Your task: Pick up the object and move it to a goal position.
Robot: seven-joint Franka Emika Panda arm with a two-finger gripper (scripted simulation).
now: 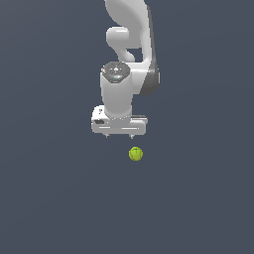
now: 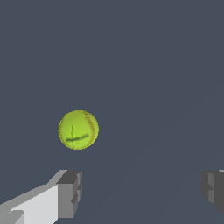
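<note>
Gripper (image 1: 119,135): jaws spread wide, holding nothing.
Ball (image 1: 135,154): resting on the grey floor, just beyond the fingertips (image 2: 70,192), untouched.
Progress: approach only; grasp, lift and carry remain, by my judgement.

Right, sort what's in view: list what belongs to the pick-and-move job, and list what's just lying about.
Belongs to the job:
- yellow-green ball, resting on the surface, not gripped
- end effector, open, fingers wide apart, ball not between them

Just lying about:
- nothing else; only the plain dark grey surface. No goal marker shows in either view.
</note>
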